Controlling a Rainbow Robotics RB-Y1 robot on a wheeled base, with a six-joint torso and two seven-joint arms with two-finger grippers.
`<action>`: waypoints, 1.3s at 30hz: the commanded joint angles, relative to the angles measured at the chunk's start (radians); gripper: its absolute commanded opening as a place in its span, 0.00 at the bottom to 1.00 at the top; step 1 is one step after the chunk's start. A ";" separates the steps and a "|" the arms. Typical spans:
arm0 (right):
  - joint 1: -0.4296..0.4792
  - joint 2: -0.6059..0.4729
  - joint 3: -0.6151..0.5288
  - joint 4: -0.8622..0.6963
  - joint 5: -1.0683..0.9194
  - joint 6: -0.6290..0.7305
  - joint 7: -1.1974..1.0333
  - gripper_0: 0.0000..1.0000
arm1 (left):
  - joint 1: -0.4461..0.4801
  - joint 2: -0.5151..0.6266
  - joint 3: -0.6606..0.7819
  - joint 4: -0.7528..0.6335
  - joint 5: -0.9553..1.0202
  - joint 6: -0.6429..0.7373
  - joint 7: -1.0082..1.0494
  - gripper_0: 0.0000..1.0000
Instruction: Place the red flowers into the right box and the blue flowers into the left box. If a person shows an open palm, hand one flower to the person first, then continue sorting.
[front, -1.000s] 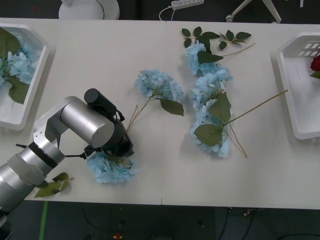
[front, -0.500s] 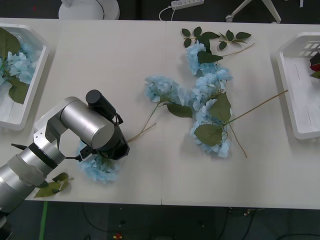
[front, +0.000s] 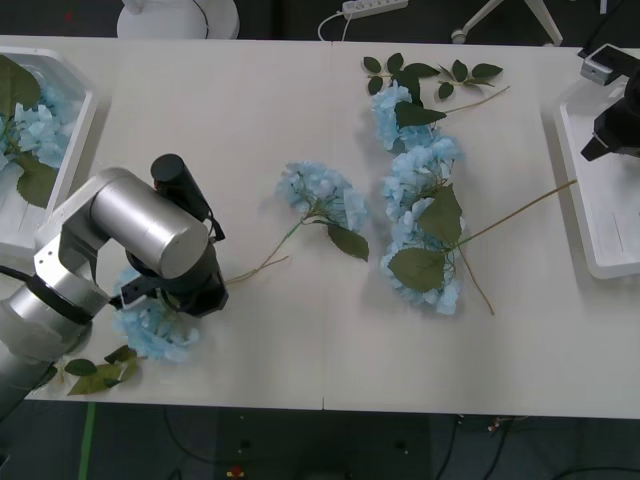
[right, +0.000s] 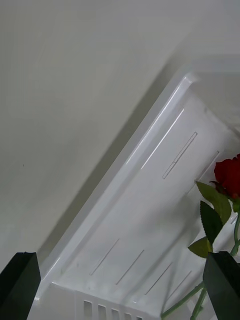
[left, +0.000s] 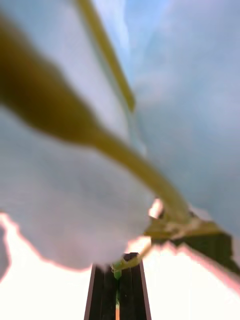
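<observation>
Pale-blue hydrangea (front: 150, 322), lower left: soft, light, floppy.
Left gripper (left: 118, 280) pinches its thin stem; right gripper (right: 120, 285) fingers apart above right box (right: 150, 210).

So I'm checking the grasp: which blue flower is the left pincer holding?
The blue flower at the table's near-left edge, under the left pincer, which is shut on its stem. The other loose blue flowers lie mid-table.
</observation>
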 joint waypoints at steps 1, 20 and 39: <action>-0.047 -0.026 0.025 -0.015 -0.020 -0.005 -0.096 0.96 | -0.016 0.110 0.081 -0.141 -0.069 0.103 -0.220 0.00; -0.015 0.012 0.113 0.004 -0.150 0.017 -0.162 0.96 | -0.148 0.358 0.066 -0.303 -0.126 0.018 -1.284 0.25; 0.200 0.078 0.114 -0.237 -0.024 -0.123 -0.452 0.96 | -0.156 0.401 -0.014 -0.286 -0.181 0.034 -1.625 1.00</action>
